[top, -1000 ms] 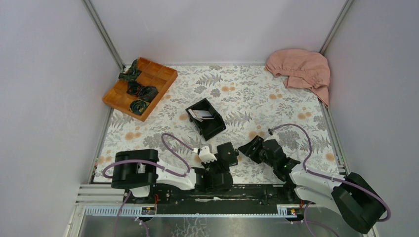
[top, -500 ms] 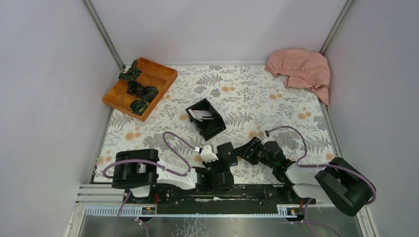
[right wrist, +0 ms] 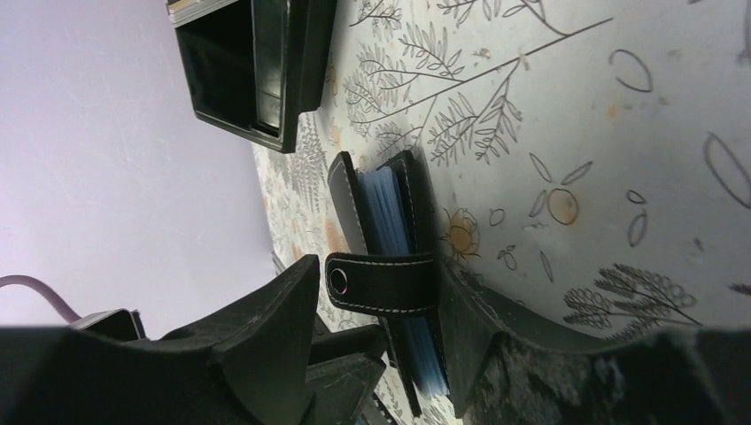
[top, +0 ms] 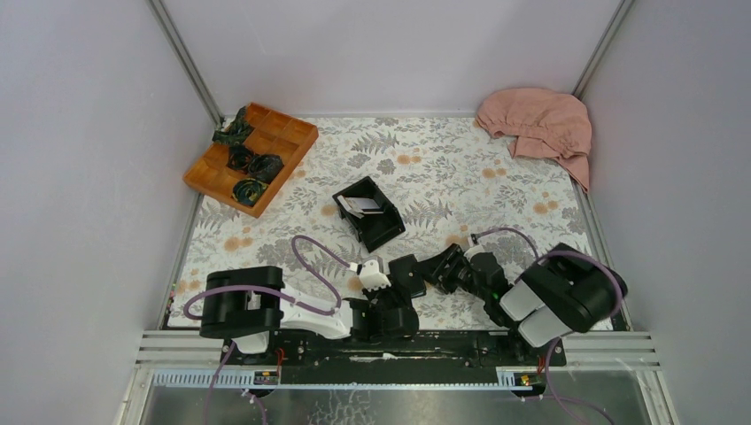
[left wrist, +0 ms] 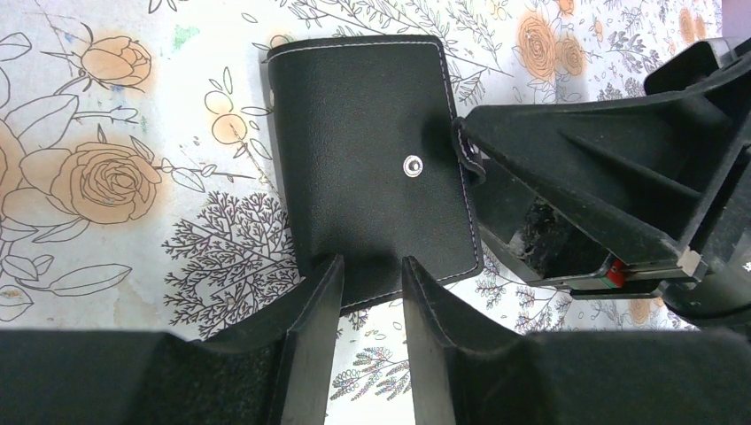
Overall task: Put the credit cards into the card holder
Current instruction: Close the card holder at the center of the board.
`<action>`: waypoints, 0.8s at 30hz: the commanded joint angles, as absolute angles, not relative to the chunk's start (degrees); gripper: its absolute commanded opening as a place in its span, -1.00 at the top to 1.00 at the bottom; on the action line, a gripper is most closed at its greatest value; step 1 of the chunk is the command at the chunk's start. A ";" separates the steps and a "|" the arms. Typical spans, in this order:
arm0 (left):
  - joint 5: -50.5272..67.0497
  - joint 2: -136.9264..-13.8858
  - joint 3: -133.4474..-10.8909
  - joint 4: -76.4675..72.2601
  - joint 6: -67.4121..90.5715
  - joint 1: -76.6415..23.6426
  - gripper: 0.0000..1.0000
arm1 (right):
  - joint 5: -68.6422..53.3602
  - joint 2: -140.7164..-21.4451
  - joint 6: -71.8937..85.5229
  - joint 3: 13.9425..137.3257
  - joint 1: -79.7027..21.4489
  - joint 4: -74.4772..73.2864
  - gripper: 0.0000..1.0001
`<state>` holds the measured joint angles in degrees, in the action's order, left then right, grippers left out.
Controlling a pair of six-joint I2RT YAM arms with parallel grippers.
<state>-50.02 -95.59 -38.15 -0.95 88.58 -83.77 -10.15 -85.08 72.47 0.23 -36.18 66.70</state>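
Observation:
The card holder [top: 407, 275], a black wallet, lies flat on the floral mat between my two grippers. In the left wrist view its cover [left wrist: 363, 150] shows a snap stud. My left gripper [left wrist: 372, 266] stands partly open with its fingertips over the card holder's near edge and nothing pinched between them. My right gripper [right wrist: 379, 283] is open and straddles the card holder's [right wrist: 394, 221] other edge. The unfastened clasp tab [right wrist: 390, 283] sits between its fingers, with blue-grey pockets showing behind it. White credit cards [top: 361, 205] lie inside the black box [top: 372, 215].
A wooden compartment tray [top: 282, 135] holding dark green bundles sits at the back left. A pink cloth [top: 538, 124] lies in the back right corner. Grey walls enclose the mat on three sides. The black box [right wrist: 257, 71] stands just beyond the card holder.
My right arm has folded in and swung left, bringing its gripper up to the card holder's tab edge. The left arm and the card holder have stayed put.

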 commanded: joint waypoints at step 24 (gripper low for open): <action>-45.63 -98.80 -34.32 10.15 86.53 -81.43 0.21 | -13.51 -95.63 73.93 -5.50 -36.15 86.72 -0.03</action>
